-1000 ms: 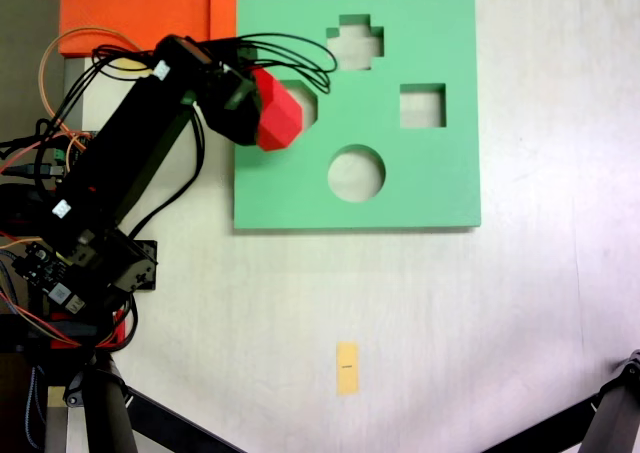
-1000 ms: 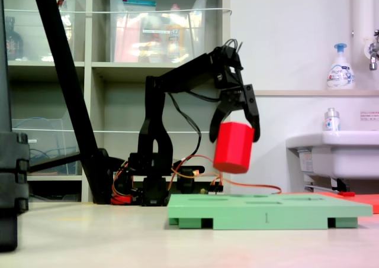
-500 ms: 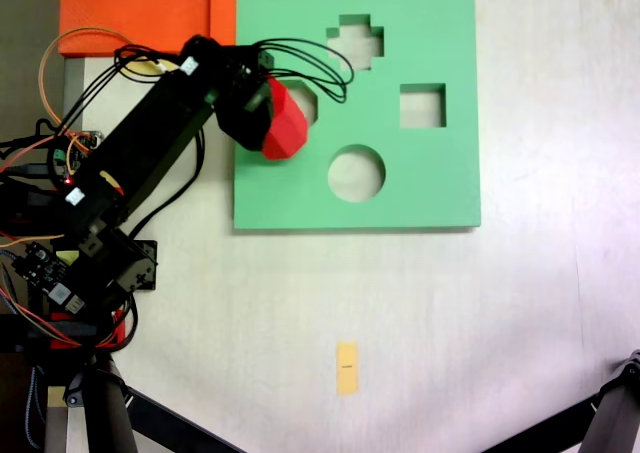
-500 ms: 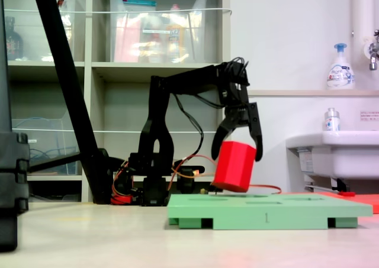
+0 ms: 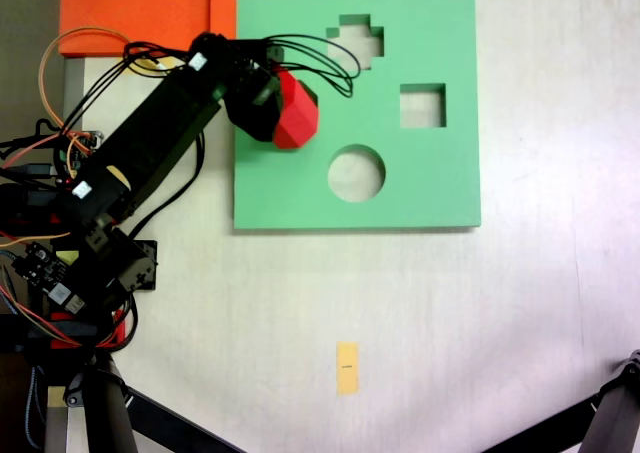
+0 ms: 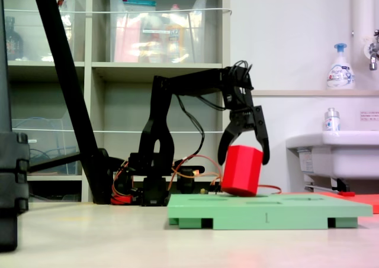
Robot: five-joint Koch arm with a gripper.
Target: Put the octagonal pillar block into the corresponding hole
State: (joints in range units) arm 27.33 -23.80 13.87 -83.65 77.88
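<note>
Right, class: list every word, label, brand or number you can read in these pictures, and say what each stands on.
None reads clearly.
Pump bottle: label print too small to read.
Wall sign by the sink: red print, blurred.
Yellow tag on the table: dark mark, too small.
Small bottle: label unreadable.

One fixed view looks straight down on the worktop (image 5: 500,303) from above. Another sits low at worktop level, facing shelves (image 6: 118,67) and a sink (image 6: 331,149). Both show the green foam board (image 5: 430,173) and the black arm (image 6: 177,84).
</note>
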